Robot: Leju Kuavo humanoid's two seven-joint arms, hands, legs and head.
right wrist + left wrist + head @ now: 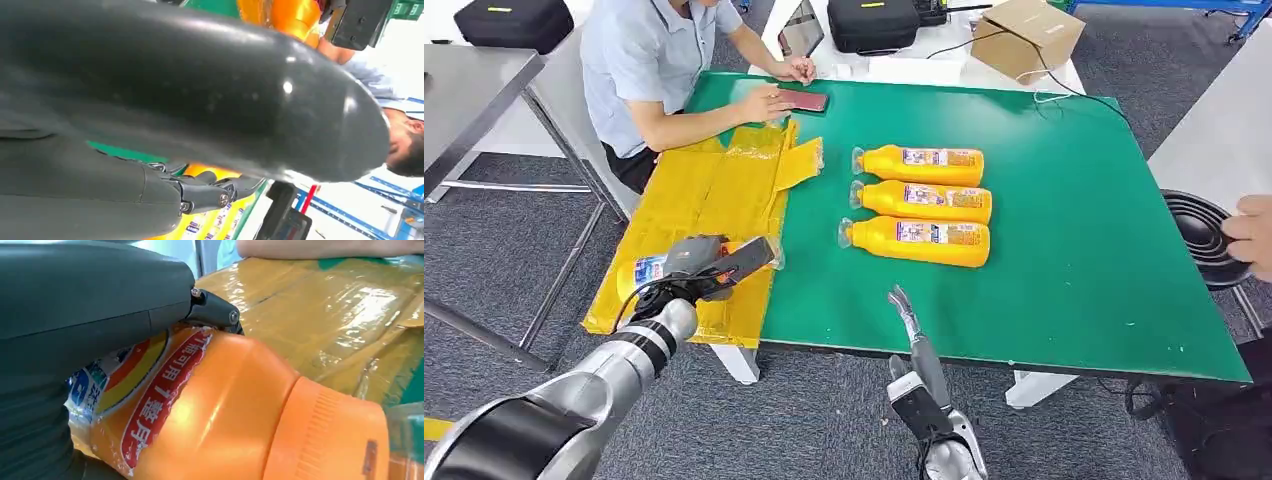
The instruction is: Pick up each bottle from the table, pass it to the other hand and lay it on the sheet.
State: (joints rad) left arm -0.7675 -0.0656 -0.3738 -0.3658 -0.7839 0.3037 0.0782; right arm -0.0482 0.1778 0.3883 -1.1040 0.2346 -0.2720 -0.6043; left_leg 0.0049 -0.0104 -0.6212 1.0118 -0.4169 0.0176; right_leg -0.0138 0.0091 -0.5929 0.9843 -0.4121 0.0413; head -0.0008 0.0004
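My left hand [699, 262] grips an orange bottle [649, 268] low over the near end of the yellow sheet [704, 190], at the table's left front corner. Up close, the bottle [225, 410] lies on its side under my hand's grey cover [90, 300], cap end away from the wrist. Three more orange bottles [924, 165] [929, 201] [924, 241] lie side by side on the green table [1074, 250]. My right hand [914, 340] hovers at the table's front edge with fingers stretched out and nothing in it; its thumb [200, 90] and dark fingers [210, 192] show close up.
A person sits at the far left corner with both hands by a dark red phone [804, 101]. Another person's hand [1252, 235] shows at the right edge above a black round object [1199, 235]. A cardboard box [1027, 35] stands behind the table.
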